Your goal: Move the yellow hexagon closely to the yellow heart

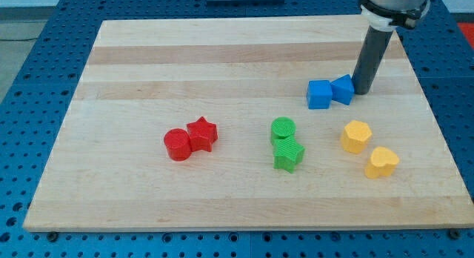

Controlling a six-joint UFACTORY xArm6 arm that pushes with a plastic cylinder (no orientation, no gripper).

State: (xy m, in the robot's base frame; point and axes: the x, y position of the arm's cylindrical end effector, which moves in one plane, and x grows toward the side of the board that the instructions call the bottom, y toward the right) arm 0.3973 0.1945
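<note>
Blue perforated metal bench (29, 80) surrounds a pale wooden board (222, 65) that fills most of the view and carries every block.

The arm's dark rod (372, 50) comes down from the view's top right and ends in a plain tip (363, 90); it has no claw, so nothing opens, closes or grips. The tip stands on the board just to the view's right of the two blue blocks, touching or almost touching the nearer one.

Blue pair: a blue cube-like block (319, 94) and, touching it on the view's right, a smaller blue block (343, 89) of unclear shape.

Task items: the yellow hexagon block (356, 136) lies below the tip and the blue pair, toward the view's bottom, clearly apart from the tip. The yellow heart block (383, 162) lies just beside the hexagon, lower and to the view's right, with a narrow gap between them.

Green pair, mid-board: a green cylinder (282, 129) with a green star-like block (288, 154) touching it below.

Red pair, view's left of centre: a red cylinder (177, 144) touching a red star block (202, 133) on its right.
</note>
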